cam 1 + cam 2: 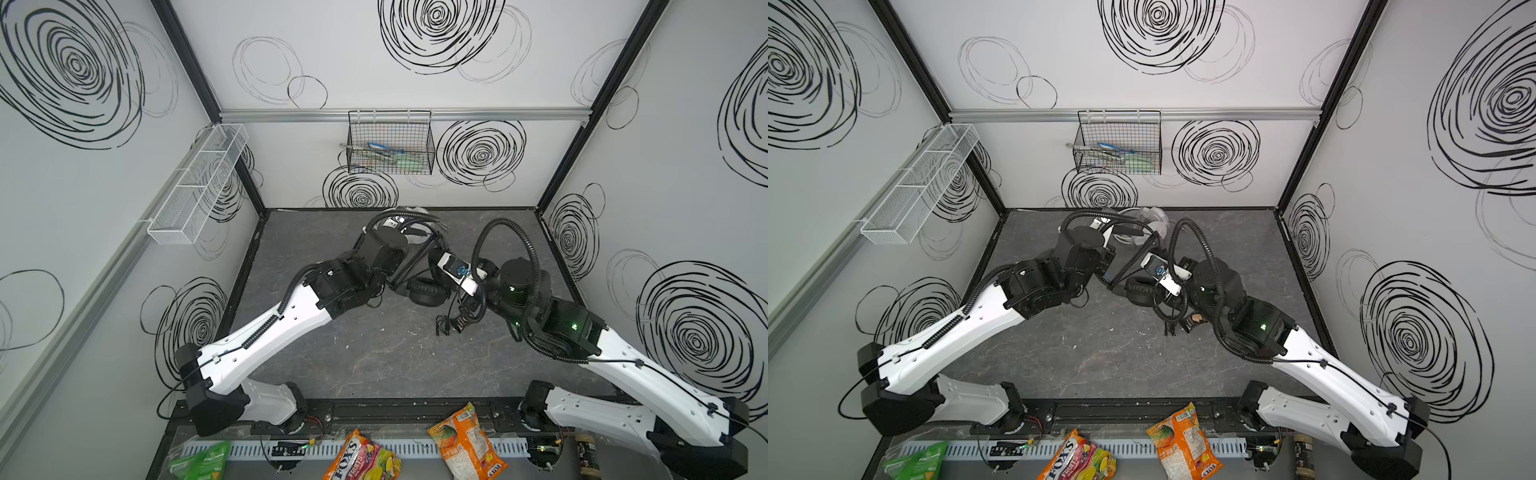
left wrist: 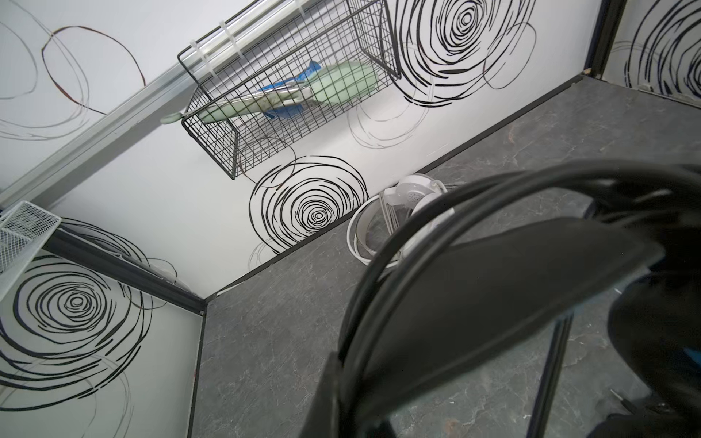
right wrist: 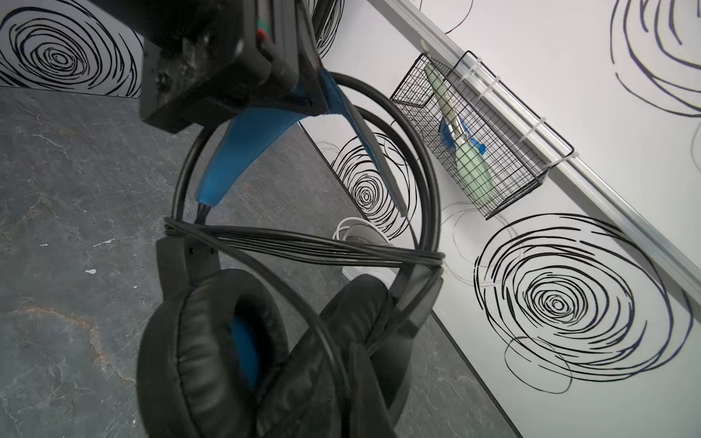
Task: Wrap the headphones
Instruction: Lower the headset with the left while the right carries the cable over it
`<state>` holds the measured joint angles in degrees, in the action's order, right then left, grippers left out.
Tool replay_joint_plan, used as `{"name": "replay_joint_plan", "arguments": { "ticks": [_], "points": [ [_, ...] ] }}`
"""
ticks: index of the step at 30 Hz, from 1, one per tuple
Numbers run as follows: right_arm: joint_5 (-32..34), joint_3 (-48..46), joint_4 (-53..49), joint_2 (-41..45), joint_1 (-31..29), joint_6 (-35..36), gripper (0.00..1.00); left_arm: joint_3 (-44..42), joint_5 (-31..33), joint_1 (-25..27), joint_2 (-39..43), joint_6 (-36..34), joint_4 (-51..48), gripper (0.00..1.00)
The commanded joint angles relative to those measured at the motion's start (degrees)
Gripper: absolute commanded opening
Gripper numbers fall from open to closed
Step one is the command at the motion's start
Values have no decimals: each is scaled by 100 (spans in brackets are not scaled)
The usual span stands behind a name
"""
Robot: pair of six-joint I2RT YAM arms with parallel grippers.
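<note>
The black headphones point(image 1: 424, 291) point(image 1: 1140, 289) hang high above the middle of the grey table point(image 1: 374, 357). Their black cable point(image 3: 303, 244) crosses the headband in several turns. My left gripper point(image 1: 386, 280) point(image 2: 349, 398) is shut on the blue-lined headband point(image 3: 242, 151) point(image 2: 493, 288). My right gripper point(image 1: 442, 286) point(image 3: 349, 409) sits close to the ear cups point(image 3: 212, 341) and is shut on the cable. The cable's loose end point(image 1: 440, 328) dangles below the right wrist. The white headphones point(image 1: 415, 216) point(image 2: 413, 195) lie by the back wall, partly hidden by my left arm.
A black wire basket point(image 1: 390, 143) with utensils hangs on the back wall. A white mesh shelf point(image 1: 199, 183) is on the left wall. Snack bags point(image 1: 467, 444) and a jar point(image 1: 586, 451) lie along the front rail. A small dark object point(image 1: 1194, 322) rests under the right wrist.
</note>
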<state>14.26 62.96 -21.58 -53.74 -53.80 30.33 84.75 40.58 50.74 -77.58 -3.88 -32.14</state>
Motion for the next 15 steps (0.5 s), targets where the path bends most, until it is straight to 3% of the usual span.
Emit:
{"name": "replay_joint_plan", "arguments": {
  "ticks": [1,7,15],
  "points": [
    [273,240,45,21,111,219,1,155,-230,8,127,-212,-257,0],
    [559,116,118,160,312,527,6,42,-941,9,331,-138,-549,0],
    [302,-85,215,382,739,889,6,95,-1494,55,476,-195,-723,0]
  ]
}}
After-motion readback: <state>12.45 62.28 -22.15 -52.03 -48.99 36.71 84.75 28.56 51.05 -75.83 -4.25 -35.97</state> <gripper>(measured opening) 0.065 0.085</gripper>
